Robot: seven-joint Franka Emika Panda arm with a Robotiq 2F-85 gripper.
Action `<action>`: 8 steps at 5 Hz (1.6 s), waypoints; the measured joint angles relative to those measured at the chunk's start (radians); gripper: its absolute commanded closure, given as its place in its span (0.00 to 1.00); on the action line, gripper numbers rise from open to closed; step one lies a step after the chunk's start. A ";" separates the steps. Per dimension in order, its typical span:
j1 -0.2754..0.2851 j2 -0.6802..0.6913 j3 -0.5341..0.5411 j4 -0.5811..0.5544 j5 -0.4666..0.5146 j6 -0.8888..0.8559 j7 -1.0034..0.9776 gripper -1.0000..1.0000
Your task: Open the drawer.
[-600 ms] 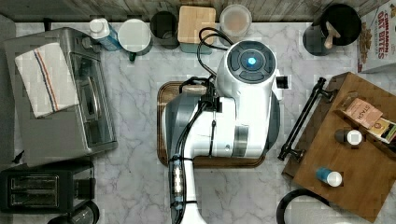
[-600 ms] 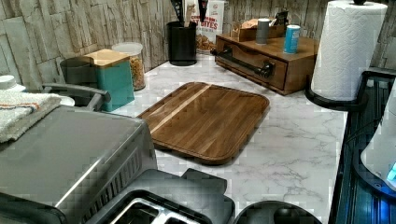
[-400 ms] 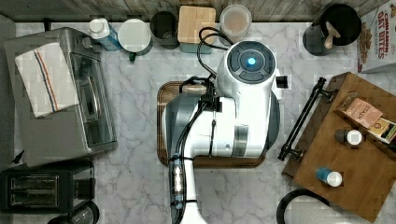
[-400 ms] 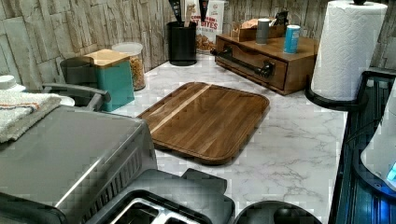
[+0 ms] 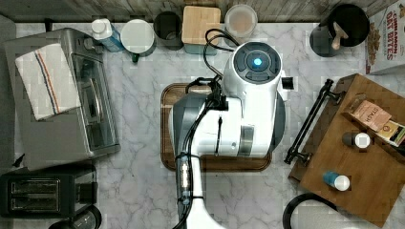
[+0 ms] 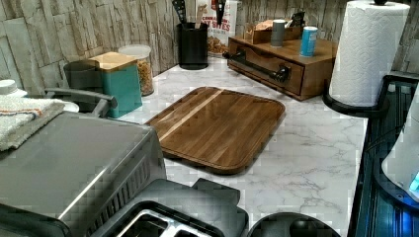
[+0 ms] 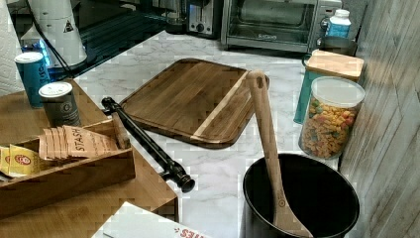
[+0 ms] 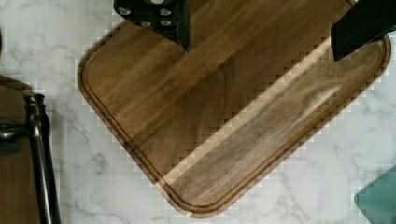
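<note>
Nothing moved: claw (image 8: 259,32) wide apart above board (image 8: 224,107), drawer (image 5: 363,157) well aside.

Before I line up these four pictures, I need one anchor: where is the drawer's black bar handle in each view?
Top view: the black bar handle runs diagonally at right, on the drawer.
Left view: handle at upper centre, across the drawer front.
Right view: handle slants from centre-left downward.
Wrist view: handle along one edge.
Shared landmark: the wooden cutting board lies beside it.
</note>
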 measured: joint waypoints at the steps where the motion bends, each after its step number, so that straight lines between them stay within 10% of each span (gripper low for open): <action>1: 0.001 0.005 -0.019 -0.035 -0.002 0.112 -0.060 0.00; 8: -0.196 0.224 -0.199 -0.006 -0.078 0.258 -0.379 0.00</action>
